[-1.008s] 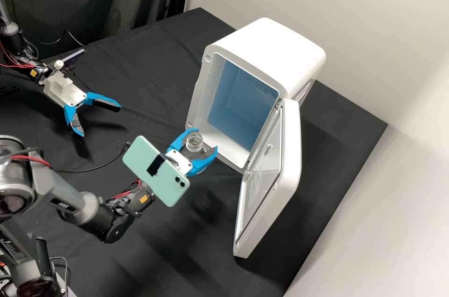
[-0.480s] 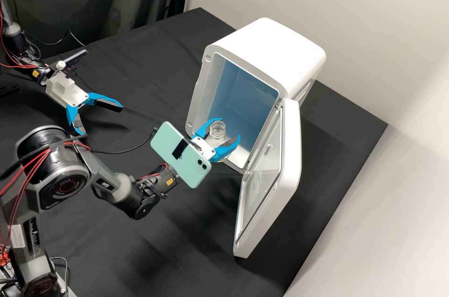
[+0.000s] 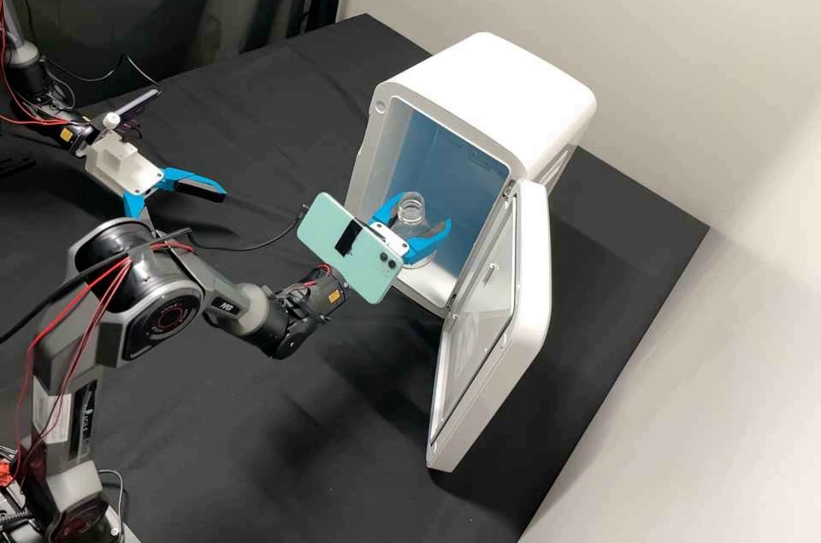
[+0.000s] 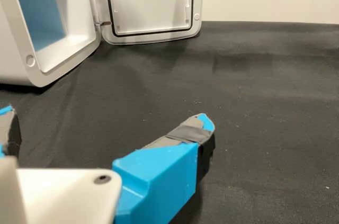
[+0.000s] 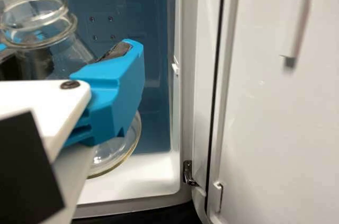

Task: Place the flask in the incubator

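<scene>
now right tool clamped on flask, inside incubator just above its floor; left tool spread, near surface's left edge. risk: release too high tips flask, or glass strikes wall.

The flask is clear glass, the incubator glossy plastic, the bench matt cloth.

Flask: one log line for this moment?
flask: inside incubator | right gripper: shut on flask | left gripper: open, over bench | door: open
</scene>
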